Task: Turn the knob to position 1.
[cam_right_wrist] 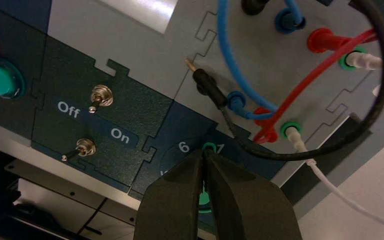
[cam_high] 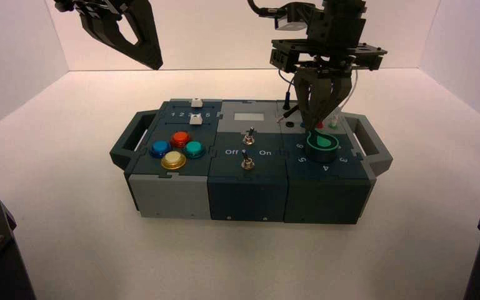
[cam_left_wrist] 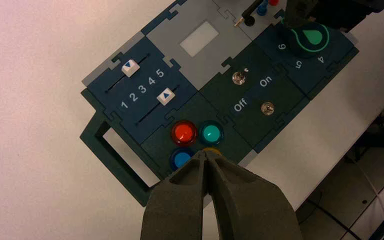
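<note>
The knob (cam_high: 323,142), a bright green teardrop with a dark teal top, sits on the box's right block, ringed by white numerals. My right gripper (cam_high: 310,129) stands straight down over the knob's back-left part, fingers shut together, tips at the knob's pointed end. In the right wrist view the gripper (cam_right_wrist: 205,152) covers most of the knob (cam_right_wrist: 209,146). Only its green tip shows past the fingertips, beside the numeral 6, and green shows through the slit between the fingers. My left gripper (cam_high: 153,61) hangs high at the back left, shut and empty (cam_left_wrist: 206,154). The knob also shows in the left wrist view (cam_left_wrist: 310,39).
The box (cam_high: 169,194) carries two white sliders (cam_high: 195,103), blue, red, teal and yellow buttons (cam_high: 180,139), and two toggle switches (cam_high: 248,164) marked Off and On. Blue, red, black and white wires (cam_right_wrist: 300,85) loop behind the knob. Handles (cam_high: 375,147) stick out at both ends.
</note>
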Robot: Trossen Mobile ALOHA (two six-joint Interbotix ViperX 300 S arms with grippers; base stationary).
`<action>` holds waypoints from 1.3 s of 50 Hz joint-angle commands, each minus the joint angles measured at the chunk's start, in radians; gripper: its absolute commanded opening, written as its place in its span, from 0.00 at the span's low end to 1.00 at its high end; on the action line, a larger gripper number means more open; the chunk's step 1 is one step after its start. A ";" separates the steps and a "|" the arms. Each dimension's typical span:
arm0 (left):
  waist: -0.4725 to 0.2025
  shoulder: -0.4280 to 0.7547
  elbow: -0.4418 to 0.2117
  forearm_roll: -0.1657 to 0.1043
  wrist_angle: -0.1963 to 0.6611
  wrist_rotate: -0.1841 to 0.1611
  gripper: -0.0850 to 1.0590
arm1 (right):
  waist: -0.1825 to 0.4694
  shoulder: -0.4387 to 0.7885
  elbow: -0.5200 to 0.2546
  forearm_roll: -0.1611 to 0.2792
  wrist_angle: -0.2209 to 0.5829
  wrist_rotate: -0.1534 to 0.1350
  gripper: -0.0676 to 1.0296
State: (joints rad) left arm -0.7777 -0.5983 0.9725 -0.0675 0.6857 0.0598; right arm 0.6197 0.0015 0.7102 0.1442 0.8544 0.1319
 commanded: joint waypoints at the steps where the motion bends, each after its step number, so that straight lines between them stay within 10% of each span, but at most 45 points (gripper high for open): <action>1: -0.006 -0.003 -0.034 -0.002 -0.008 0.008 0.05 | -0.014 -0.003 -0.005 -0.014 0.002 0.006 0.04; 65: -0.005 -0.003 -0.032 0.002 -0.008 0.009 0.04 | -0.026 -0.002 0.000 -0.028 0.005 0.008 0.04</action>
State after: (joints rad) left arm -0.7777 -0.5967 0.9725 -0.0675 0.6857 0.0614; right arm 0.6075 0.0015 0.7102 0.1273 0.8575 0.1319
